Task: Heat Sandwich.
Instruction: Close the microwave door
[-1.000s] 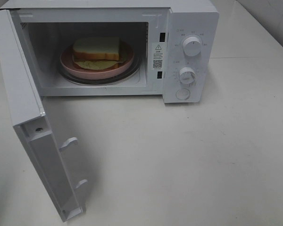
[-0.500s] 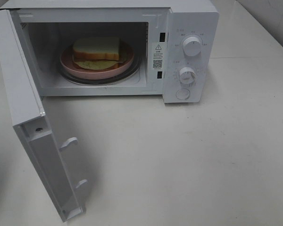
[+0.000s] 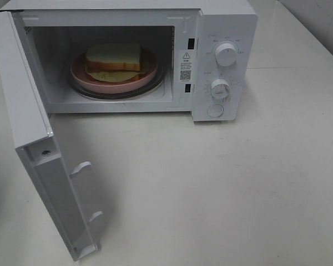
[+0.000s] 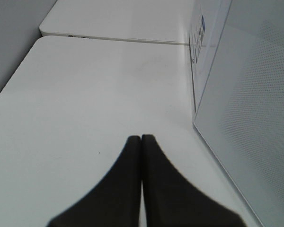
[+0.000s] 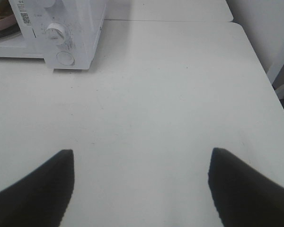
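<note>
Sitting inside the microwave (image 3: 225, 22), the sandwich (image 3: 113, 58) rests on a pink plate (image 3: 80, 75) in the middle of the oven's chamber. The microwave's door (image 3: 22, 111) stands swung wide open. The left gripper (image 4: 141, 137), its tips pressed together and empty, is beside that door's outer face. The right gripper (image 5: 141, 152) is spread wide, holding nothing, over the table (image 3: 222, 194), well apart from the microwave.

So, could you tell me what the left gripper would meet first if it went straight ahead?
Seemingly nothing: the shut left gripper points along bare table, with the open microwave door beside that line; depth is unclear.
</note>
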`<state>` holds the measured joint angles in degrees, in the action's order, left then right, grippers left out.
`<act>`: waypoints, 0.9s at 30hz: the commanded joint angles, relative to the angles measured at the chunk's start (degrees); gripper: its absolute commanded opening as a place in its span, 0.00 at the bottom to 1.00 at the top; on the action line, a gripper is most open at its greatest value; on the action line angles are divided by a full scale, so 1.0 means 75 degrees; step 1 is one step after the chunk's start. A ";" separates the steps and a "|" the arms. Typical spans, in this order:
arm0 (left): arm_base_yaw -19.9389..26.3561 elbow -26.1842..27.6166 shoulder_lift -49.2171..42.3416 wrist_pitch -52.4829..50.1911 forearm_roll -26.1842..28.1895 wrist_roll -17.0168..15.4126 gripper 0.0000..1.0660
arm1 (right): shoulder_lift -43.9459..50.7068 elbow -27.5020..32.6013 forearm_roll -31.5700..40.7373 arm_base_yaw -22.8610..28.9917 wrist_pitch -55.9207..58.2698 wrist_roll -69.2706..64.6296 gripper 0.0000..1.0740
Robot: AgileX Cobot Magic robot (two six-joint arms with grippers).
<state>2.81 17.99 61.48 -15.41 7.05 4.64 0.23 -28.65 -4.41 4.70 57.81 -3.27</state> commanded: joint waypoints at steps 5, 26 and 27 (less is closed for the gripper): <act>0.0038 -0.0015 0.1383 -0.2002 -0.0397 -0.0290 0.00 | 0.0199 0.0015 0.0015 -0.0031 -0.0084 0.0061 0.70; 0.0023 0.1039 0.4316 -0.4691 -0.4049 -0.2712 0.00 | 0.0199 0.0015 0.0015 -0.0031 -0.0084 0.0069 0.70; -0.0076 0.1207 0.4469 -0.4736 -0.4316 -0.2865 0.00 | 0.0199 0.0015 0.0015 -0.0031 -0.0084 0.0069 0.70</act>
<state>2.81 25.32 93.85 -49.50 -22.23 -14.73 0.23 -28.65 -4.41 4.70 57.81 -3.27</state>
